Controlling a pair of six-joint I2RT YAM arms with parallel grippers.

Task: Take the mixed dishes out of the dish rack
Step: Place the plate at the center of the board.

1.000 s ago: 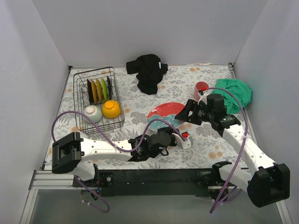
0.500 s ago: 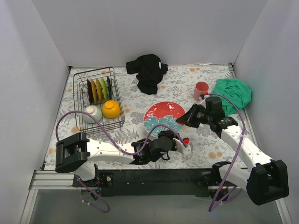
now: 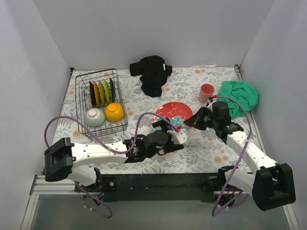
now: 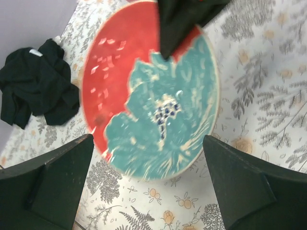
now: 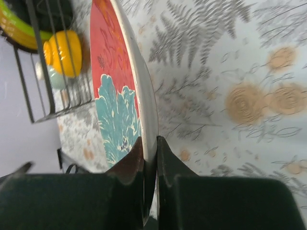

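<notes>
Red-and-teal plate (image 4: 125, 86) is shifting back-right, right claw (image 5: 149, 140) gripping its rim; left claw (image 4: 147, 140) hanging spread wide, plate's top edge cut off.

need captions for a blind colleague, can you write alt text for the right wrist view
The right gripper pinches the rim of a red plate with a teal flower, seen nearly edge-on against a leaf-patterned table. At upper left, the black wire dish rack holds an orange bowl.

Since 1 s ago, nudges the red-rimmed plate (image 3: 172, 113) rearward-right in the right gripper (image 3: 194, 121). Swings the left gripper (image 3: 175, 131) leftward, to the plate's near rim.
</notes>
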